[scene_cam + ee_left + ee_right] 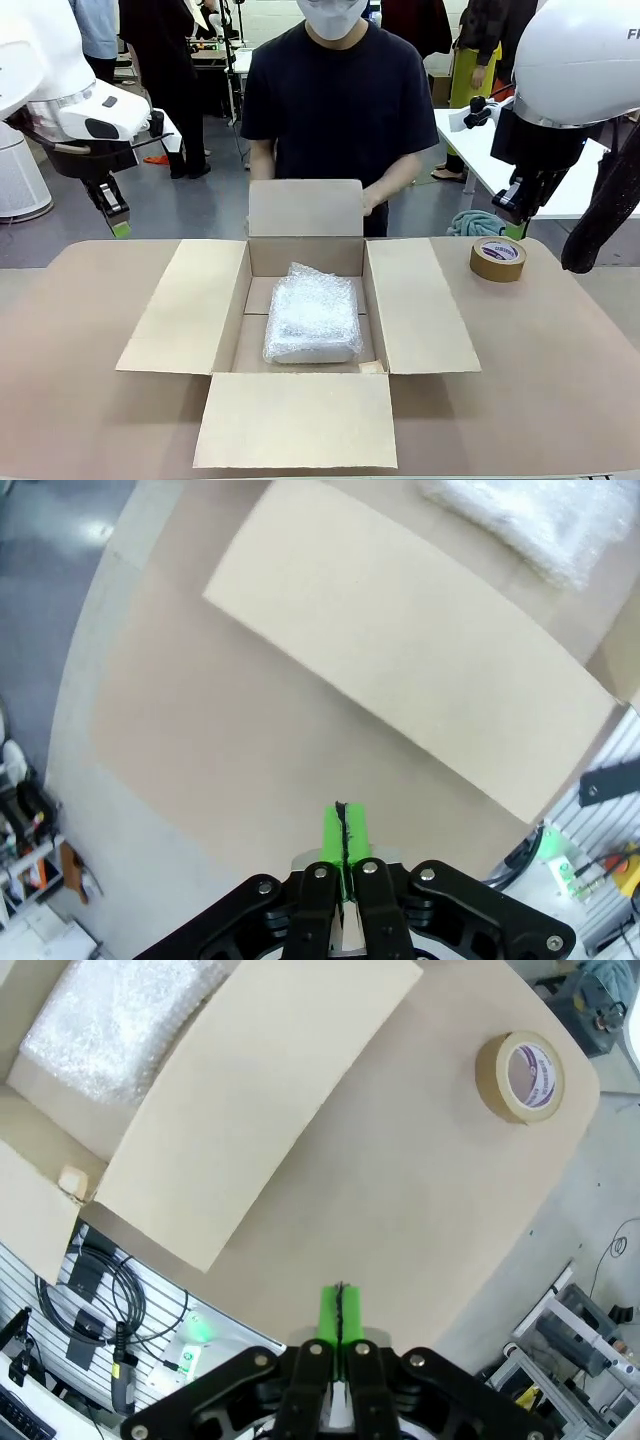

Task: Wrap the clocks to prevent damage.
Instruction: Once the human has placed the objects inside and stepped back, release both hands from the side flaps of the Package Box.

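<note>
Place: robotics lab in an open hall.
Arms: left arm (85,110) and right arm (575,60), white, at a brown tabletop (80,330).
Far: grey floor (190,205), white table (475,150), people (165,70) standing.
Near edge: cables (110,1280).

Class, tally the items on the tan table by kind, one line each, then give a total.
Open brown cardboard box: 1
Clear bubble-wrapped bundle inside it: 1
Roll of brown packing tape: 1
Total: 3
</note>
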Motion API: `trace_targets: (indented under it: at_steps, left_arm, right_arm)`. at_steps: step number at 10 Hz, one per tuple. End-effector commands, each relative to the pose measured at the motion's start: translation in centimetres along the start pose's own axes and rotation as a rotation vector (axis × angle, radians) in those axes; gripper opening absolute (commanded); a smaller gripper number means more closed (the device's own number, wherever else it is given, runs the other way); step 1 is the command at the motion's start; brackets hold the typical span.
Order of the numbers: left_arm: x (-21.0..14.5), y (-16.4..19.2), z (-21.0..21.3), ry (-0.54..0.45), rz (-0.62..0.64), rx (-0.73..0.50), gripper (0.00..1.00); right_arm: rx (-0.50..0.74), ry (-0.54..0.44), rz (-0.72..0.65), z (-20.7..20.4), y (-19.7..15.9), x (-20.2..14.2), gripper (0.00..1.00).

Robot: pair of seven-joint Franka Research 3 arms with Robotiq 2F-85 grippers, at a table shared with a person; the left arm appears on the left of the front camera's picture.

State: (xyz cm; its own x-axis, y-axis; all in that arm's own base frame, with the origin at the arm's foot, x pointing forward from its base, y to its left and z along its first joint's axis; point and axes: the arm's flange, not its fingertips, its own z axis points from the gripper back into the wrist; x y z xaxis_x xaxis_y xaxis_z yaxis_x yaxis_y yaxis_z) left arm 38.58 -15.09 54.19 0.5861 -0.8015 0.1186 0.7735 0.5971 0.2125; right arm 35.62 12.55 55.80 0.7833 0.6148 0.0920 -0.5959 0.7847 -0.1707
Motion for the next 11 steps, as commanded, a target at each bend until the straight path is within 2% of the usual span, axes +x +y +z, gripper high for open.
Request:
trace_targets:
  at_steps: [1,2,3,4,5,7,8,10,11]
  left_arm:
    - [-0.5,0.5,0.4,0.036,-0.283,-0.226,0.00]
    - [-0.8,1.3,1.2,0.031,-0.399,-0.324,0.00]
    - [-1.1,1.8,1.7,0.058,-0.494,-0.362,0.00]
    - [-1.6,2.9,2.6,0.090,-0.625,-0.350,0.00]
    - [-1.9,3.5,2.9,0.110,-0.660,-0.305,0.00]
    - [-2.6,4.3,2.6,0.122,-0.732,-0.229,0.00]
    - [-3.2,4.7,2.3,0.116,-0.759,-0.215,0.00]
    - [-3.7,4.8,1.6,0.059,-0.733,-0.193,0.00]
    - [-2.9,5.0,2.9,0.119,-0.733,-0.238,0.00]
  right_arm:
    - [0.114,0.000,0.203,-0.2,-1.5,-0.2,0.01]
    - [0.172,0.030,0.230,-0.9,-2.4,-0.7,0.01]
    - [0.198,0.058,0.286,-1.2,-2.5,-0.9,0.01]
    - [0.189,0.078,0.418,-1.1,-2.4,-1.3,0.01]
    - [0.176,0.089,0.493,-1.2,-2.3,-1.6,0.01]
    - [0.145,0.081,0.538,-1.3,-3.0,-2.4,0.01]
    - [0.142,0.065,0.559,-1.3,-3.3,-2.8,0.01]
    - [0.138,0.043,0.525,-1.2,-3.6,-3.0,0.01]
    - [0.149,0.076,0.535,-1.3,-2.7,-2.6,0.01]
